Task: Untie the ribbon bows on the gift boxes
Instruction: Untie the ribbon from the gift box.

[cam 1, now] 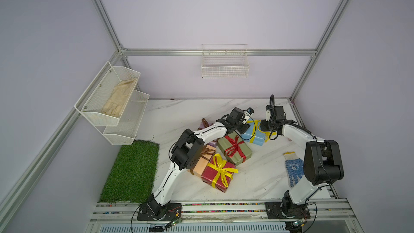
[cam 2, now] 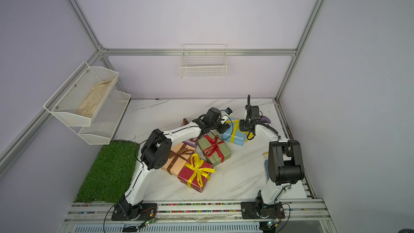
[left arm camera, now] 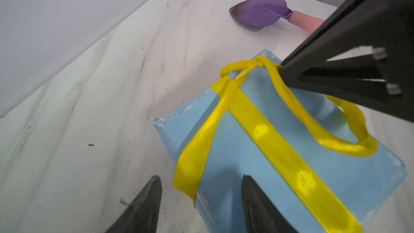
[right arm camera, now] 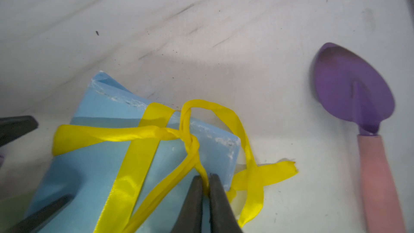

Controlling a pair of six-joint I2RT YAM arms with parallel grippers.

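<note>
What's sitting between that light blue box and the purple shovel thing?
Mostly bare marble table, crossed by the loose tail of the yellow ribbon trailing off the light blue box toward the purple shovel. The right wrist view shows it.

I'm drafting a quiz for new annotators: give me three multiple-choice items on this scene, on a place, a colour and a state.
1. Where does the purple trowel lie? A. on the grass mat B. on the marble table near the light blue box C. in a wire basket
2. What colour is the ribbon on the olive green box? A. yellow B. brown C. red
3. What is the right end effector doing? A. hanging open B. shut on the yellow ribbon C. gripping a glove
Answers: 1 B, it lies on the marble by that box; 2 C, it shows red; 3 B, it is closed around a yellow strand.
</note>
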